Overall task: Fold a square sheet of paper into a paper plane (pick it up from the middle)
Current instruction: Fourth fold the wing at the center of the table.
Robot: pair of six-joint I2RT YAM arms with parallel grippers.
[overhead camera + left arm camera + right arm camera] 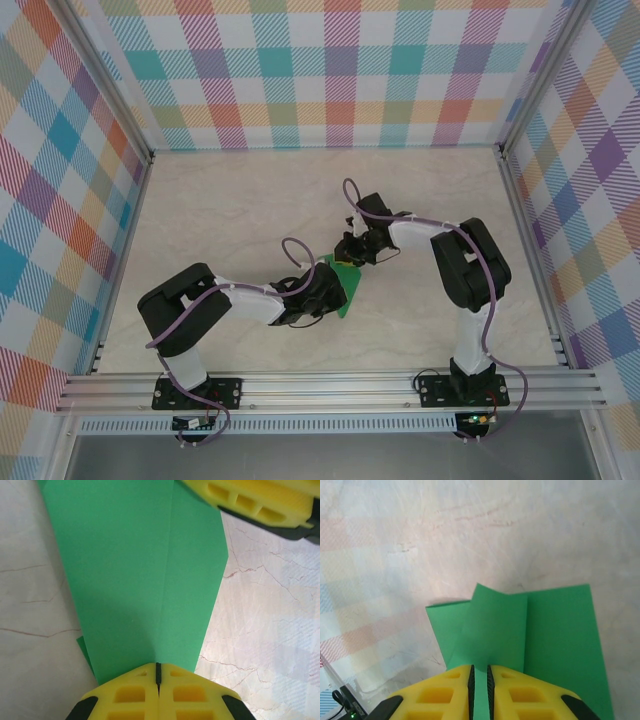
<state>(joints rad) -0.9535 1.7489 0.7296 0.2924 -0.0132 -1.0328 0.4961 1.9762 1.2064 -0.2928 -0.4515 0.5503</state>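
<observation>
While the left tool (158,672) pinches the green paper (125,570), the right tool (480,672) is part open over its other end.

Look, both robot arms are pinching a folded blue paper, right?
Not blue: the folded paper is bright green, as the left wrist view shows. And not both arms: only the left jaws pinch it, while the right jaws are part open over it.
</observation>
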